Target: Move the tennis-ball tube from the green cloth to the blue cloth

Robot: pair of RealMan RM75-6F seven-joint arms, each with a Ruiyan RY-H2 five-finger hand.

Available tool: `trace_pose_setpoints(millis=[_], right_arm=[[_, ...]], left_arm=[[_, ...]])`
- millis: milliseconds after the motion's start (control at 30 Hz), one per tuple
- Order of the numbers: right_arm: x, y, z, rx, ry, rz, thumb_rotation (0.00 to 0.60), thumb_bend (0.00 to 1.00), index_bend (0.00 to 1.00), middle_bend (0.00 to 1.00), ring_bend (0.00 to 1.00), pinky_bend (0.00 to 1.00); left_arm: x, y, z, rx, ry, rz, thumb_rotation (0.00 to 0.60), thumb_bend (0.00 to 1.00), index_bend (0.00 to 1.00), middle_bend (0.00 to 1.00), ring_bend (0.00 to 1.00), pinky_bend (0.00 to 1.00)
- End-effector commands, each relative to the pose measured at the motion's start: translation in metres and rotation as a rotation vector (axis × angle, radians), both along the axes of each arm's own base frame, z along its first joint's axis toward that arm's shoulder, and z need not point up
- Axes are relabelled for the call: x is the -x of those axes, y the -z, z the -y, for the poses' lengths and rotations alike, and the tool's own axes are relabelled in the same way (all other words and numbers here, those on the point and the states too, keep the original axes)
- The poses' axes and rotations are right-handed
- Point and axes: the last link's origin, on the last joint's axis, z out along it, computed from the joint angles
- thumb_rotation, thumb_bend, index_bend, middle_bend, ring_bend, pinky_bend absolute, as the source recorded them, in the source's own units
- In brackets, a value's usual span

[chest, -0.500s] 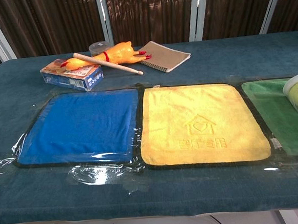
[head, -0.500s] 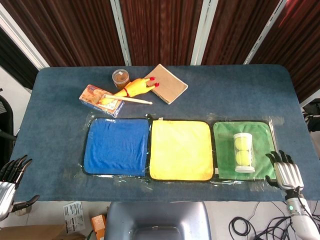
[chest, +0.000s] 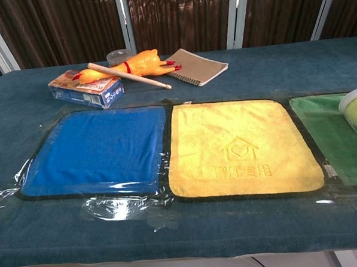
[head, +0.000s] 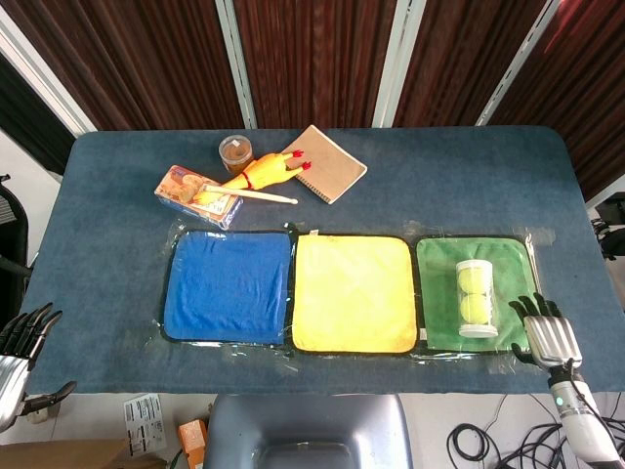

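The right hand (head: 549, 335) hovers with fingers spread, holding nothing; the left hand (head: 20, 342) (low at the frame's edge) likewise has fingers apart.

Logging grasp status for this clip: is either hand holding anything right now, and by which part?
Nothing is held. The right hand is beside the tennis-ball tube, apart from it; the left hand is empty.

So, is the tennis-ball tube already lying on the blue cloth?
No, the tennis-ball tube lies on the green cloth, and the blue cloth is bare.
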Motion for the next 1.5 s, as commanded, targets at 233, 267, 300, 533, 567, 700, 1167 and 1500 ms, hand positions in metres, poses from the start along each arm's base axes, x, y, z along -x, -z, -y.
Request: trace_pose_setpoints(millis=[233, 267, 300, 533, 567, 700, 1167, 1500], right_arm=[[-0.024, 0.025, 0.019, -0.086, -0.06, -0.007, 0.6, 0.25, 0.22, 0.13, 0.0, 0.12], [-0.027, 0.028, 0.02, -0.091, -0.068, -0.007, 0.6, 0.25, 0.22, 0.13, 0.0, 0.12], [-0.03, 0.03, 0.021, -0.095, -0.074, -0.008, 0.6, 0.25, 0.22, 0.13, 0.0, 0.12], [-0.048, 0.038, 0.028, -0.101, -0.117, 0.001, 0.6, 0.25, 0.21, 0.13, 0.0, 0.12], [-0.051, 0.039, 0.029, -0.103, -0.122, 0.003, 0.6, 0.25, 0.21, 0.13, 0.0, 0.12], [-0.063, 0.044, 0.034, -0.117, -0.144, 0.009, 0.6, 0.25, 0.19, 0.13, 0.0, 0.12], [-0.108, 0.069, 0.058, -0.16, -0.201, 0.034, 0.6, 0.25, 0.19, 0.13, 0.0, 0.12], [-0.134, 0.086, 0.073, -0.205, -0.218, 0.063, 0.6, 0.25, 0.19, 0.13, 0.0, 0.12]], left_arm=[[0.0, -0.002, 0.002, -0.007, 0.005, 0.004, 0.6, 0.04, 0.0, 0.0, 0.05, 0.1], [0.0, -0.002, 0.003, -0.01, 0.006, 0.004, 0.6, 0.04, 0.0, 0.0, 0.05, 0.1], [0.001, -0.003, 0.003, -0.012, 0.006, 0.004, 0.6, 0.04, 0.0, 0.0, 0.05, 0.1], [0.001, -0.004, 0.004, -0.013, 0.01, 0.01, 0.6, 0.04, 0.0, 0.0, 0.05, 0.1], [0.001, -0.004, 0.004, -0.014, 0.011, 0.011, 0.6, 0.04, 0.0, 0.0, 0.05, 0.1], [0.001, -0.004, 0.005, -0.015, 0.013, 0.013, 0.6, 0.04, 0.0, 0.0, 0.05, 0.1], [0.001, -0.005, 0.006, -0.014, 0.019, 0.012, 0.6, 0.05, 0.0, 0.0, 0.05, 0.1], [0.001, -0.005, 0.005, -0.01, 0.019, 0.007, 0.6, 0.07, 0.0, 0.0, 0.05, 0.1]])
